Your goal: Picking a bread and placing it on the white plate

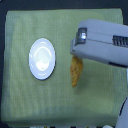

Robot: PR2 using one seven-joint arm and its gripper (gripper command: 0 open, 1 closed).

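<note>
One arm (pixel 107 42) shows, a bulky grey-white limb that enters from the exterior view's right edge and reaches toward the middle of the table (pixel 20 100), lying almost level with a slight upward slant toward the exterior view's left. Its blunt end sits just to the exterior view's right of the plate (pixel 42 59), apart from it. The gripper (pixel 76 54) is tucked under that end, and its fingers are hidden by the arm's housing, so I cannot tell whether they are spread or pinching anything.

The bread (pixel 76 71) lies directly below the arm's end, near the plate on the exterior view's right of it and not touching it. Its long axis runs roughly up and down in the picture, tilted a little, with the lower pointed end aimed toward the near edge of the table and the upper end disappearing beneath the gripper. Whether the bread rests on the cloth (pixel 95 95) or hangs just above it cannot be told.

There is one bread, one plate, one arm. The plate lies flat on the green cloth that covers the table, and nothing sits on it.
</note>
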